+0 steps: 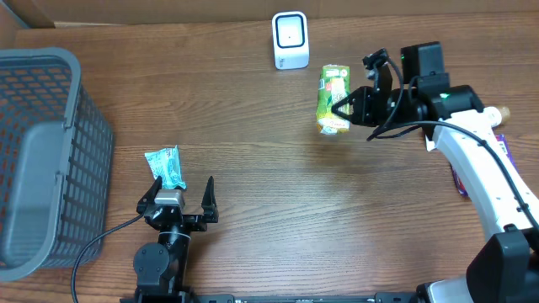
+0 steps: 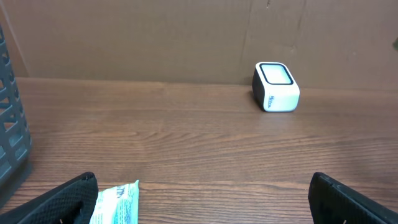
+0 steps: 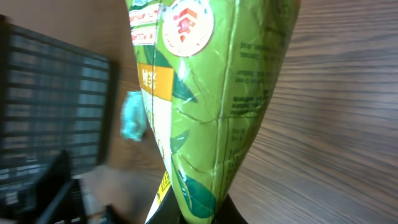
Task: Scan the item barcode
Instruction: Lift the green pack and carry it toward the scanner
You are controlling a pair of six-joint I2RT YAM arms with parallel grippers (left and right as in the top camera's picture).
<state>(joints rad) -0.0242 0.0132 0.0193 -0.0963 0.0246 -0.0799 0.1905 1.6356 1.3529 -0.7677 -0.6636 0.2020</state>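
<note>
My right gripper (image 1: 344,107) is shut on a green snack pouch (image 1: 333,99), holding it off the table just right of the white barcode scanner (image 1: 290,40). In the right wrist view the pouch (image 3: 205,93) fills the frame, pinched at its lower end between the dark fingertips (image 3: 171,214). My left gripper (image 1: 183,192) stands wide open near the front edge, with nothing between its fingers. A light-blue packet (image 1: 165,167) lies on the table by its left finger. The left wrist view shows that packet (image 2: 116,203) low at the left and the scanner (image 2: 275,87) far ahead.
A grey mesh basket (image 1: 34,160) fills the left side of the table. A purple item (image 1: 457,178) lies at the right edge, partly under my right arm. A cardboard wall (image 2: 186,37) stands behind the scanner.
</note>
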